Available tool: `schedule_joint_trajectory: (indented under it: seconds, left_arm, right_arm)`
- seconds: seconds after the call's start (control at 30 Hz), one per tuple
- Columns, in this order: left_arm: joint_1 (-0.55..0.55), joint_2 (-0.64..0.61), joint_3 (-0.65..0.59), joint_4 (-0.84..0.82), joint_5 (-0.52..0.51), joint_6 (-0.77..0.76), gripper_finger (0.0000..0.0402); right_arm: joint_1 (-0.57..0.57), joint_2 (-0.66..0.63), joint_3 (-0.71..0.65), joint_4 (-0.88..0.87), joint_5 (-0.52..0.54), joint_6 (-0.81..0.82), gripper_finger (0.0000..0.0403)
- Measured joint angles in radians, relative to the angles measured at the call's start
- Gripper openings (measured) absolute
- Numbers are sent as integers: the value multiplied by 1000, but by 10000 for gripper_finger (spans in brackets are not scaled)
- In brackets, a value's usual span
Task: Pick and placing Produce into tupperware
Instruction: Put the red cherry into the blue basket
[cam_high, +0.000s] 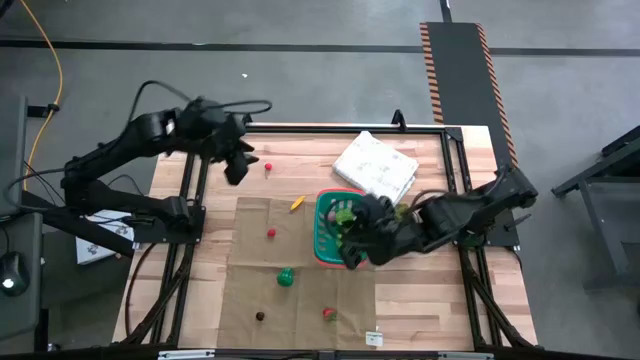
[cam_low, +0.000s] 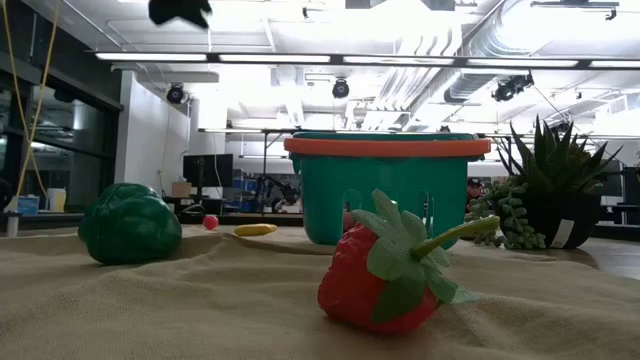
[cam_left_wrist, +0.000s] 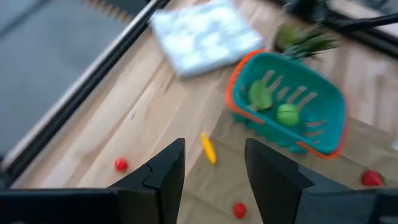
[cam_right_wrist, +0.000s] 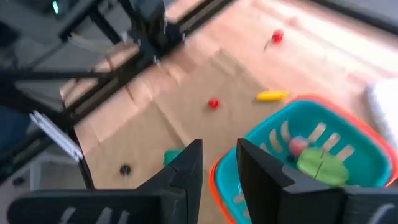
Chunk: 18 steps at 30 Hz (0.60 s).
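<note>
Teal basket (cam_high: 331, 228) upright on the brown cloth (cam_high: 250, 300) near table centre, orange rim up, holding a green leafy piece (cam_left_wrist: 260, 94), a round green piece (cam_left_wrist: 287, 114) and a pinkish piece (cam_right_wrist: 297, 145). Outside it on the cloth: a yellow piece (cam_high: 297, 203) just off its corner, a small red berry (cam_high: 271, 233), a green pepper (cam_high: 286, 277), a dark round piece (cam_high: 259, 316) and a strawberry (cam_high: 327, 313) nearer the front edge. One more red berry (cam_high: 269, 168) on bare wood toward the back. Right gripper (cam_high: 352, 258) poised over the basket's near rim, fingers (cam_right_wrist: 186, 168) narrowly parted, empty. Left gripper (cam_high: 236, 168) raised above the back-left of the table, fingers (cam_left_wrist: 166, 168) moderately apart, empty. White cloth bundle (cam_high: 375, 167) behind the basket; spiky plant (cam_low: 556, 175) beside it.
</note>
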Motion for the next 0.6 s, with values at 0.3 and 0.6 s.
schedule_joint_trajectory:
  seconds: [0.3, 0.6]
  left_arm:
    - [215, 229, -1, -39, 4, -99, 154]
    - [291, 466, -1, -34, -34, -160, 154]
  right_arm:
    - [0, -112, 0, -63, 79, -69, 89]
    - [2, -197, 0, -227, 111, -104, 89]
